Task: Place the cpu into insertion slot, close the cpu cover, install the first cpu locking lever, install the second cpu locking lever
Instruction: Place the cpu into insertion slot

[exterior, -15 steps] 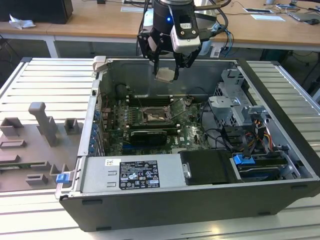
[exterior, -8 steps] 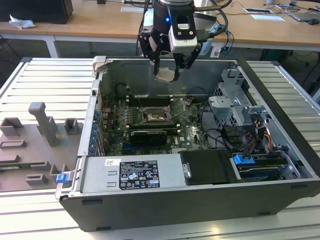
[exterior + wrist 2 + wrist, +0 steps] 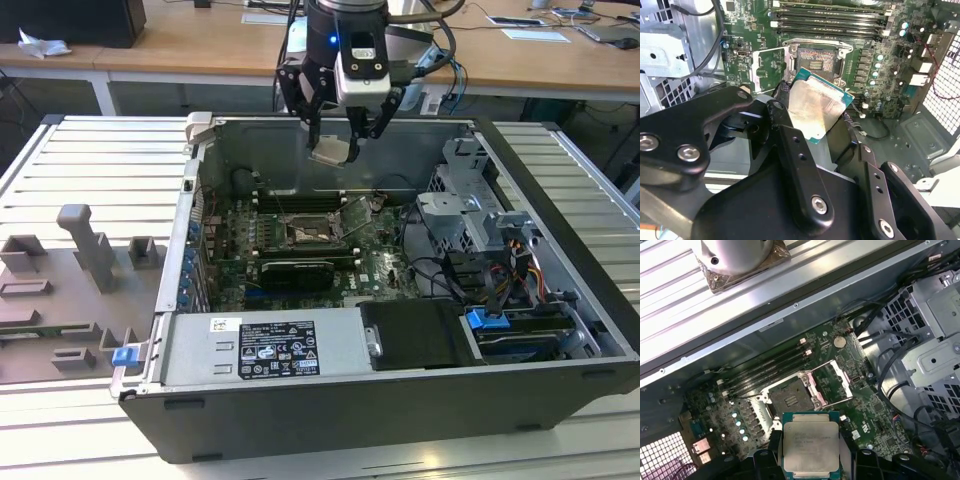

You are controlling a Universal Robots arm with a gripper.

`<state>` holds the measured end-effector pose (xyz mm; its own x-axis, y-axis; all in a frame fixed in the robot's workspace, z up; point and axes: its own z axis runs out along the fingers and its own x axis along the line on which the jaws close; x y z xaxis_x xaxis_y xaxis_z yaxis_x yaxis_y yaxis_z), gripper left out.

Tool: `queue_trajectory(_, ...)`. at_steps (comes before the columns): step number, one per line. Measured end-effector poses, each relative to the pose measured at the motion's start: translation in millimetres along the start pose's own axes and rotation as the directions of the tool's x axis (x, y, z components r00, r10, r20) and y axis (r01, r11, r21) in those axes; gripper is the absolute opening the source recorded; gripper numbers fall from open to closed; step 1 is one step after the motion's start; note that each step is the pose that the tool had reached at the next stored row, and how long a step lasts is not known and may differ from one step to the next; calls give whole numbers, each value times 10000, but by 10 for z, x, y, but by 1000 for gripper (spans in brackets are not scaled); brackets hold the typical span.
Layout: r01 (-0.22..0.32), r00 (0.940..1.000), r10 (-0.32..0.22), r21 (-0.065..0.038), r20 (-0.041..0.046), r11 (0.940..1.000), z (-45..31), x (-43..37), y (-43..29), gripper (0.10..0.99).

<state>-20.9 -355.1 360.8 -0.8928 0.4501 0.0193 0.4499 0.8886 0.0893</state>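
The gripper (image 3: 338,142) hangs above the open computer case (image 3: 400,410), its two black fingers (image 3: 786,117) closed onto opposite edges of the cpu (image 3: 333,150), which it holds clear of the board with its silver-grey top showing in both wrist views (image 3: 815,107) (image 3: 811,447). In the exterior view the chip sits tilted in the grip, up near the case's far wall. Below it, on the green motherboard (image 3: 385,270), lies the insertion slot (image 3: 310,235), its dark recessed centre exposed inside a metal rim (image 3: 819,62) (image 3: 790,400). The cpu cover (image 3: 355,215) stands swung open just beside the slot, on the exterior view's right of it, and its window cut-out shows green board through it (image 3: 769,70) (image 3: 832,382). Long narrow memory slots (image 3: 830,20) run beside the socket. Nearer the camera in the exterior view, a labelled metal box (image 3: 270,350) fills the case's front edge, and a grey fixture tray (image 3: 60,300) rests on the ribbed table (image 3: 90,170) at the exterior view's left.
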Motion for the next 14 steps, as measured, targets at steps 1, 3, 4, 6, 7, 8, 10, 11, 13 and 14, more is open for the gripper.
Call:
queue_trajectory(1, -36, 10000, 36, 0, 3, 10000, 0, 0, 0, 541)
queue_trajectory(3, -144, 9999, 144, -3, 13, 9999, 2, 0, 0, 541)
queue_trajectory(4, -193, 9998, 193, -4, 17, 9998, 2, 0, 0, 541)
queue_trajectory(6, -311, 9995, 311, -7, 28, 9995, 4, 0, 0, 541)
queue_trajectory(7, -346, 9994, 346, -8, 31, 9994, 4, 0, -1, 541)
queue_trajectory(8, -379, 9993, 379, -8, 34, 9993, 5, 0, -1, 541)
queue_trajectory(10, -477, 9989, 477, -10, 43, 9989, 5, 0, -1, 541)
queue_trajectory(11, -534, 9986, 534, -12, 47, 9986, 6, 0, -1, 541)
queue_trajectory(13, -699, 9975, 699, -16, 62, 9976, 8, 0, -1, 541)
queue_trajectory(14, -791, 9968, 791, -19, 70, 9969, 9, 0, -1, 541)
